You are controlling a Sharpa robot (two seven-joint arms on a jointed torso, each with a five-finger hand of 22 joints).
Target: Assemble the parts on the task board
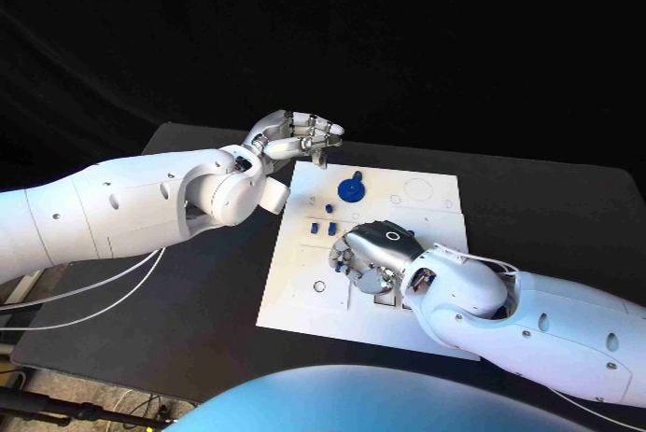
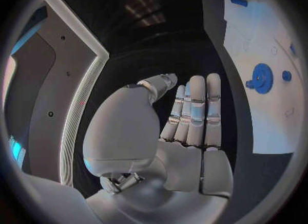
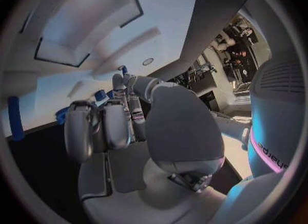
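One left hand (image 1: 294, 136) hovers at the far left corner of the task board (image 1: 303, 264), fingers gently curled and close together, holding nothing. One blue gear (image 1: 351, 188) and three small blue parts (image 1: 323, 228) sit on the board. The right hand (image 1: 373, 255) hovers above the board's middle; whether it grips anything cannot be told.

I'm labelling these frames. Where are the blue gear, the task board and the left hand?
blue gear (image 1: 351, 188): head view, its round face.
task board (image 1: 303, 306): head view, bare white near corner.
left hand (image 2: 183, 131): left wrist view, its palm.
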